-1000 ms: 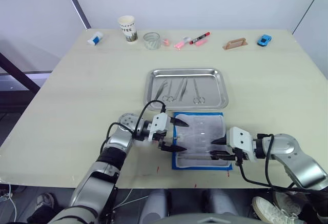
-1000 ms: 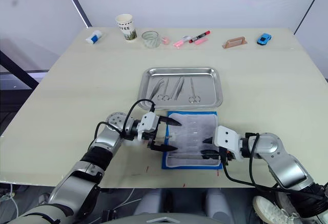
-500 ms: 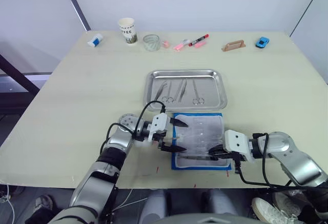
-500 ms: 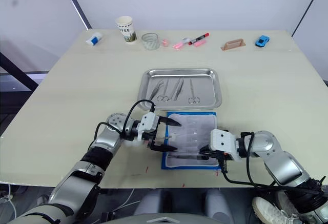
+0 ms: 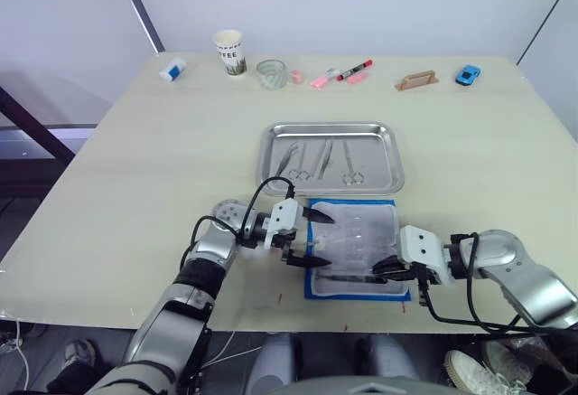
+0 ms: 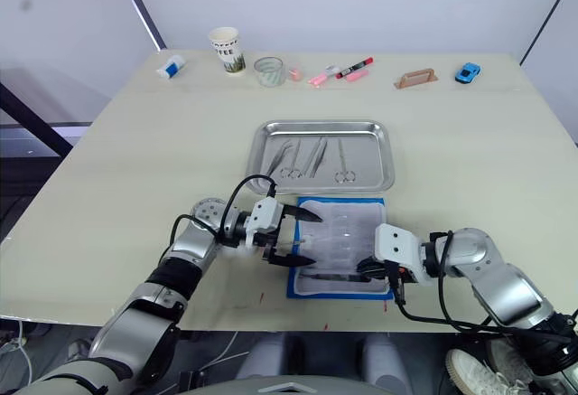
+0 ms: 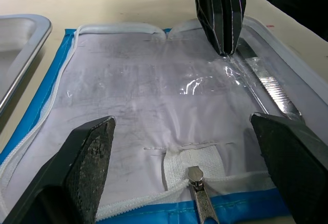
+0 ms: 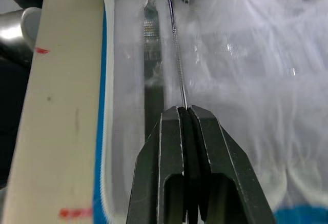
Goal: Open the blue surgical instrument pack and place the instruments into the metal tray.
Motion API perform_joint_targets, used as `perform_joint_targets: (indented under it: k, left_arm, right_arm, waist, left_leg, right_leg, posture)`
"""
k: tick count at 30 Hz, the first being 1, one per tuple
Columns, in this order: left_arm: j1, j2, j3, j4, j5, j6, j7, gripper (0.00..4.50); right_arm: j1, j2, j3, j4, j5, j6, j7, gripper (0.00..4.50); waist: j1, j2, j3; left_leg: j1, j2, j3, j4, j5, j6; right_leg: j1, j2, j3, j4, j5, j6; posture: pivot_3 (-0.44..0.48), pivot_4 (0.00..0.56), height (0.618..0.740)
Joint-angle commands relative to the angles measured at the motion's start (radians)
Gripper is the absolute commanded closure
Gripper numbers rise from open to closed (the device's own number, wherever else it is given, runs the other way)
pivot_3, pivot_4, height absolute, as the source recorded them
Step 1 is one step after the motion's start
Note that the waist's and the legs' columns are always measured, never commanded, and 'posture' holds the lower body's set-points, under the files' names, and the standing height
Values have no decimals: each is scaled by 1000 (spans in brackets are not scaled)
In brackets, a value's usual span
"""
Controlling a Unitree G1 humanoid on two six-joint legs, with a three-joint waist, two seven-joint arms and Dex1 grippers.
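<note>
The blue surgical instrument pack (image 5: 358, 232) lies unzipped and open near the table's front edge, its pale lining up. A thin metal rod (image 8: 176, 55) and a flat instrument (image 8: 150, 55) lie along its near side. My right gripper (image 5: 383, 269) is shut on the rod's end at the pack's near right part. At the pack's left edge my left gripper (image 5: 324, 240) stands open, holding nothing. The metal tray (image 5: 380, 165) sits just behind the pack with several instruments (image 5: 320, 159) in it.
Along the far edge stand a paper cup (image 5: 229, 51), a glass (image 5: 271, 72), pink and red markers (image 5: 350, 72), a brown block (image 5: 416, 80), a blue toy car (image 5: 467, 74) and a small white-blue item (image 5: 172, 70). The table edge runs close in front of the pack.
My right gripper was partly open over the pack's near right part; it has barely moved and has shut on the thin rod. The left gripper has stayed put.
</note>
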Motion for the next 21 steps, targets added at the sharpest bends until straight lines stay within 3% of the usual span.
perform_joint_targets:
  k: [1, 21]
  left_arm:
    - [45, -1, -35, 81, 47, 8, 15, 0]
    - [47, -3, -34, 92, 51, 0, 18, 0]
  right_arm:
    - [13, -36, -47, -57, 32, 56, 4, 4287]
    - [24, -164, -126, -111, 79, 127, 7, 4287]
  waist:
    - [0, 0, 0]
    - [-1, 0, 3]
  left_leg:
    - [0, 0, 0, 0, 0, 0]
    - [0, 0, -1, 0, 0, 0]
  right_leg:
    - [0, 0, 0, 0, 0, 0]
    - [0, 0, 0, 0, 0, 0]
  posture:
    - [0, 150, 740]
    - [0, 150, 740]
